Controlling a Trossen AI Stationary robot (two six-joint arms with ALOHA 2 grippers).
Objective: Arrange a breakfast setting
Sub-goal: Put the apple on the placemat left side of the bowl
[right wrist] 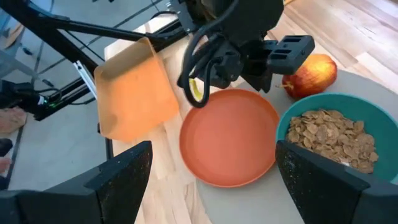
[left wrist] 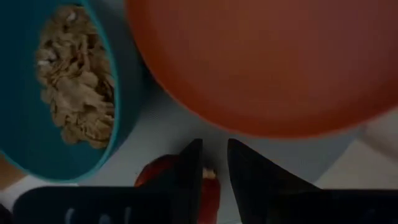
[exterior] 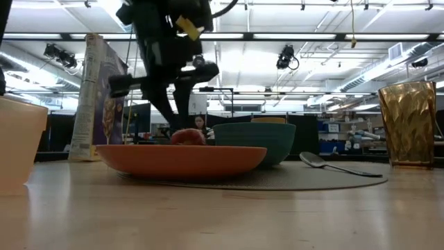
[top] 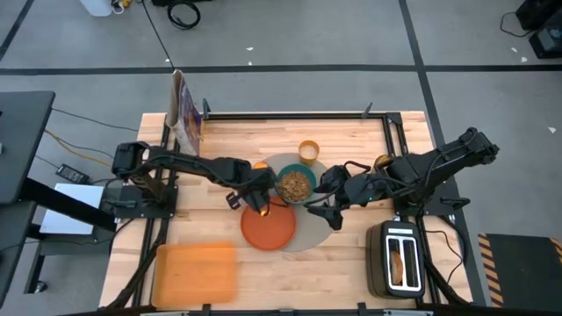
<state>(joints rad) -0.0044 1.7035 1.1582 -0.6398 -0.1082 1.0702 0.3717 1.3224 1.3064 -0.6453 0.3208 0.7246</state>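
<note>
Apple (right wrist: 311, 73) red-yellow, round; bowl (right wrist: 367, 112) teal, cereal-filled.

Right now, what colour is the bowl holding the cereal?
Teal bowl; clearest in the right wrist view.

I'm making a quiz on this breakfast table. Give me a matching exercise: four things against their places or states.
Things:
1. teal bowl
2. orange plate
3. red apple
4. toaster

States:
A. bare, nothing on it
B. holds cereal flakes
C. bread in one slot
D. on the mat, beside the bowl

Pairs: 1-B, 2-A, 3-D, 4-C
</note>
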